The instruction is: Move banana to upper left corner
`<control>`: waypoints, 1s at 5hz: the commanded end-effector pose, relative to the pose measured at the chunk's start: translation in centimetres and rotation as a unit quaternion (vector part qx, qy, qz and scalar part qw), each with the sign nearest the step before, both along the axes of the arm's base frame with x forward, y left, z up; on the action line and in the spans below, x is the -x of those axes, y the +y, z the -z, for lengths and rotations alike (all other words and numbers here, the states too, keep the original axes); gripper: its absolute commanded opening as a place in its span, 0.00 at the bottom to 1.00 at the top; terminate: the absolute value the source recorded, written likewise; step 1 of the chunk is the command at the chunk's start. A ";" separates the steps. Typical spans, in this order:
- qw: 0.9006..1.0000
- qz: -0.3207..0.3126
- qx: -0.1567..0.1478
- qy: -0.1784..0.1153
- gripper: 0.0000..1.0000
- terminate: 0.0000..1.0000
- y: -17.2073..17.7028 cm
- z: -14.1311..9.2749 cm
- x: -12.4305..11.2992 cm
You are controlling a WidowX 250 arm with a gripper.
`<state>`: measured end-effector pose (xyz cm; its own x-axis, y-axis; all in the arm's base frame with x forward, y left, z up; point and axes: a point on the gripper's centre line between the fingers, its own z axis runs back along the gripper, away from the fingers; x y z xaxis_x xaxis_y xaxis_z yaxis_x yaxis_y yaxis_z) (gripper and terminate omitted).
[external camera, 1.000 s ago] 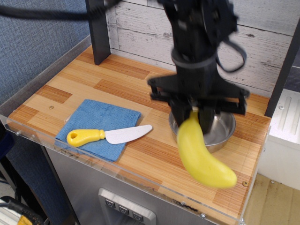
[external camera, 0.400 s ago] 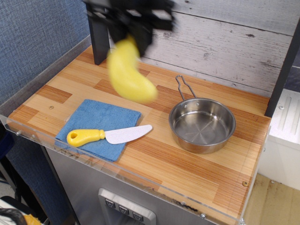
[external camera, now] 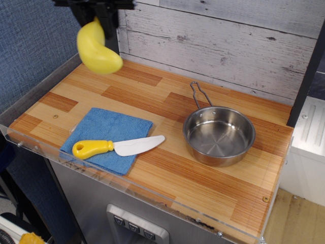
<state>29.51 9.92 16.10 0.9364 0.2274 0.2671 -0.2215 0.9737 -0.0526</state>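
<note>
The gripper (external camera: 96, 12) sits at the very top of the view, mostly cut off by the frame edge, with its fingers clamped on the upper tip of the banana (external camera: 96, 48). The banana hangs below the fingers, clear of the bench (external camera: 167, 173), its curved belly swinging out to one side and its lower end pointing toward the wooden planks. It hovers in front of the dark post (external camera: 110, 38), over the upper left corner (external camera: 99, 68) of the bench, but the carry is still under way, with the banana moving on to the left and back.

The banana's skin is glossy and smooth, which suggests hard, light plastic: stiff enough not to bend under a pinch, and unlikely to be harmed by a short drop. That same gloss makes it slippery, and the hold is at one narrow, tapering end, so the plump body hangs off-centre and can pivot or slide out between the fingers. A grip nearer the thick middle, across the curve, would probably be steadier; from the present hold, a slow descent seems wise. Because it is rounded, it may rock or roll once set down.

Well away from the fingers, toward the front edge of the bench, a toy knife (external camera: 117, 148) lies on a blue cloth (external camera: 104, 129), and a steel pan (external camera: 219, 136) stands far off to the other side. Neither is near the drop spot.
</note>
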 end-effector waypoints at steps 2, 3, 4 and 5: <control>0.997 -0.064 -0.029 0.013 0.00 0.00 9.1 2.2 -5.4; 0.996 -0.074 -0.038 0.026 0.00 0.00 10.4 3.9 -6.0; 0.996 -0.069 -0.047 0.037 0.00 0.00 10.5 5.7 -6.4; 0.997 -0.050 -0.054 0.038 0.00 0.00 9.6 7.3 -6.3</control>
<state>35.64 19.37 6.75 0.9353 0.3057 0.1784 -0.3209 0.9450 0.0631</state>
